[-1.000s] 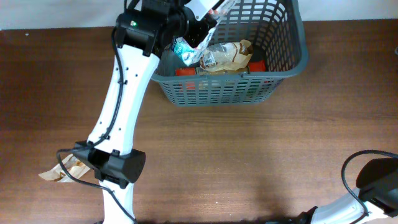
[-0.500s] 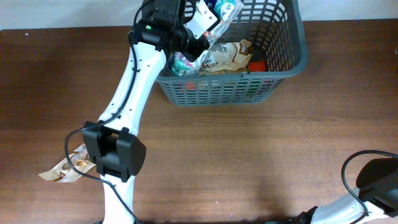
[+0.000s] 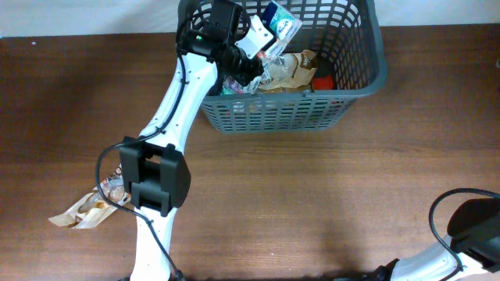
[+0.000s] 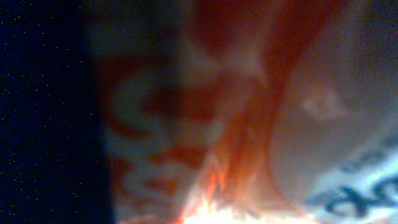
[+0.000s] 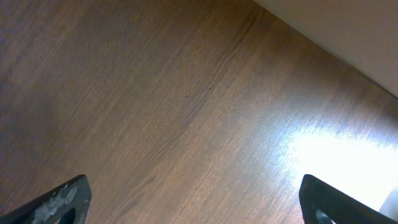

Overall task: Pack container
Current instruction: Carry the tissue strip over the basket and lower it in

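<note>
container sits at the far edge of the table, a bit right of centre. already got a pile in it: crinkly brownish packet in the middle, smth red to its right, blue/white packet up by the far wall.

left gripper is down inside it on the left side, right in among the packets. can't tell how far open it is tbh. overhead hides the fingers, and the wrist cam is just a blur of red and white wrapper jammed up against the lens. whether it has hold of anything, idk.

right gripper is parked near right, jaws spread wide, nothing in them, bare wood under it.

one loose packet lies on the table near left, so imo the job's not finished.

what could go wrong:
- if the fingers have a wrapper pinched or snagged when the arm lifts, stuff gets dragged back out over the rim.
- the arm leans over the near-left wall, so a sloppy pull-back could hook the lattice and shove the whole container.
- the elbow is right next to that loose packet, so a swing could knock it off the edge.
</note>
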### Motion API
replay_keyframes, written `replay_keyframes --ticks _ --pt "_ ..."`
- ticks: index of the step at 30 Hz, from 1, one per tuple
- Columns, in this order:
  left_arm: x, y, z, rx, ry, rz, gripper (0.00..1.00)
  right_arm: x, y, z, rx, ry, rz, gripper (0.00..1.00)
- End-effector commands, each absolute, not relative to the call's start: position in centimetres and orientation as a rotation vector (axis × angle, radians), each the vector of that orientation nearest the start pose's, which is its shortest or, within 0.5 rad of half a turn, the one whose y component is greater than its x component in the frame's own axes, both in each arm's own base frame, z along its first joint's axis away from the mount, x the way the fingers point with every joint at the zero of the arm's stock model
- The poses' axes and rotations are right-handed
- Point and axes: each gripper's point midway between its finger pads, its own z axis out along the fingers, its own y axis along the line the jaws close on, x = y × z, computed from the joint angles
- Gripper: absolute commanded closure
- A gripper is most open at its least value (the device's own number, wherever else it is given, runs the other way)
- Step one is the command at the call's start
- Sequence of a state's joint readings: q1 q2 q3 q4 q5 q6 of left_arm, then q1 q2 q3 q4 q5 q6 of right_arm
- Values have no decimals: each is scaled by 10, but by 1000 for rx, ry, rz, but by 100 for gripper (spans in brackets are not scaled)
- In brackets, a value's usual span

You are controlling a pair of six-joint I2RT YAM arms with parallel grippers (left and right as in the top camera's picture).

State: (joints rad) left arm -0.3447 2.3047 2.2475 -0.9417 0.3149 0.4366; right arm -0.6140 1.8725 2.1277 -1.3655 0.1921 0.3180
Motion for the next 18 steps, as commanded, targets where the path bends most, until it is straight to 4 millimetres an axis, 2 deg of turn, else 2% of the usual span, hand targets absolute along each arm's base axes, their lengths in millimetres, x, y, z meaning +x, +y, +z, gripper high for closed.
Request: replay_keyframes --ticks 1,4,8,12,16,18 --pt "521 -245 140 1054 2339 -411 53 329 -272 274 1275 2356 -344 1" --pt "519 -244 137 1056 2352 -413 46 329 -272 274 1275 2356 -344 1" --pt "519 -244 137 1056 2353 -413 26 329 -272 274 1275 2356 -344 1" --pt "522 -243 150 1015 2350 -419 23 329 -272 274 1275 2356 -344 1" --pt "527 -241 193 982 2294 -409 23 329 -272 274 1275 2356 -344 1" --pt "524 -240 232 972 2238 -398 23 329 -272 274 1275 2356 -344 1"
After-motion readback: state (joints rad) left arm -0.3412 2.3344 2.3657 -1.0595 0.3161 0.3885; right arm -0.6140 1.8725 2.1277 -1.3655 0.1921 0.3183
